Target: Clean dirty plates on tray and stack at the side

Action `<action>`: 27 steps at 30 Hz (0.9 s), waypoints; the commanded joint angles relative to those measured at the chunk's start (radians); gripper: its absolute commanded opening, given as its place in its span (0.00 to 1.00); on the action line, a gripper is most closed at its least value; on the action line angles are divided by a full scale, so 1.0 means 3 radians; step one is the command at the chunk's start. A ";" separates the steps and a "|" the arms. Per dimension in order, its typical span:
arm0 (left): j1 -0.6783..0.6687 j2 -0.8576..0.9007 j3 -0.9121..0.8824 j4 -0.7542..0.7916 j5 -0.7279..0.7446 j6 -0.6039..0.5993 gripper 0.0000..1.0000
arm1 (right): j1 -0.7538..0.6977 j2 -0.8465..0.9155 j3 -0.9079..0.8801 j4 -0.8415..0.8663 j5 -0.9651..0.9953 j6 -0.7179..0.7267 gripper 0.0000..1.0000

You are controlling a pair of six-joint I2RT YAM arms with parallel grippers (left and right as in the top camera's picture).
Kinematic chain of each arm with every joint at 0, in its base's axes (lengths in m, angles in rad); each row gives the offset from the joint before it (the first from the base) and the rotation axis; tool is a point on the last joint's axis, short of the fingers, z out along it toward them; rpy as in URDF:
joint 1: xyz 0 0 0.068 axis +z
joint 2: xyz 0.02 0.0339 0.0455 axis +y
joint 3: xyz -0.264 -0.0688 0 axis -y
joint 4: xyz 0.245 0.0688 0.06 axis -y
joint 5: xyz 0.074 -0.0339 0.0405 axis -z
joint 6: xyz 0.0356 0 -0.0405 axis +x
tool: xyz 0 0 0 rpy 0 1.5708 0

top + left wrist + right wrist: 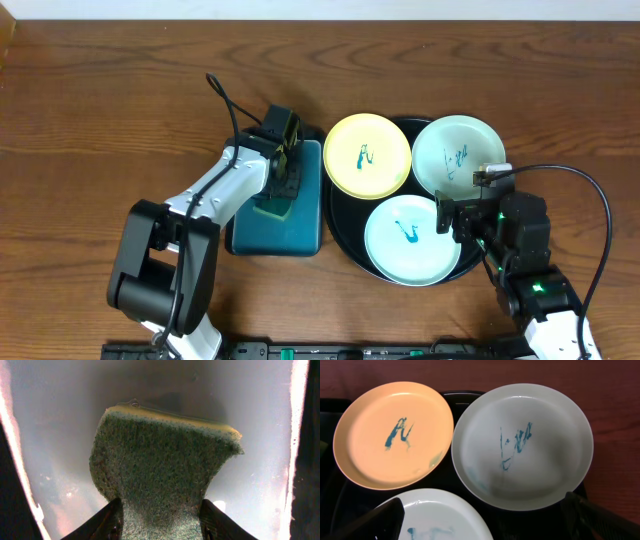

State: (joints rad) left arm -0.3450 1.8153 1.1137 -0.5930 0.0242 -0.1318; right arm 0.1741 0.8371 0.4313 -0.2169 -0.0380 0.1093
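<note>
Three dirty plates with blue smears sit on a black round tray [345, 245]: a yellow plate [368, 154] [394, 435], a pale green plate [458, 155] [522, 447] and a light blue plate [412, 240] [435, 517]. My left gripper [275, 190] [160, 520] is closing on a green and yellow sponge [160, 460] inside the teal basin [300, 235]. My right gripper [465, 215] [480, 525] is open and empty, hovering over the tray's right part, above the light blue plate's edge.
The teal basin stands directly left of the tray. Bare wooden table [100, 120] lies to the left and behind. Black cables [590, 200] loop near the right arm.
</note>
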 commanded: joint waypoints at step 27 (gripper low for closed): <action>-0.0001 0.0024 0.0023 -0.0188 0.0031 -0.0013 0.07 | -0.0009 0.0004 0.0088 -0.0001 -0.0013 -0.0034 0.99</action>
State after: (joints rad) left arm -0.3439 1.8408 1.1198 -0.6163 0.0196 -0.1337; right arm 0.1741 0.8371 0.4313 -0.2169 -0.0376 0.1093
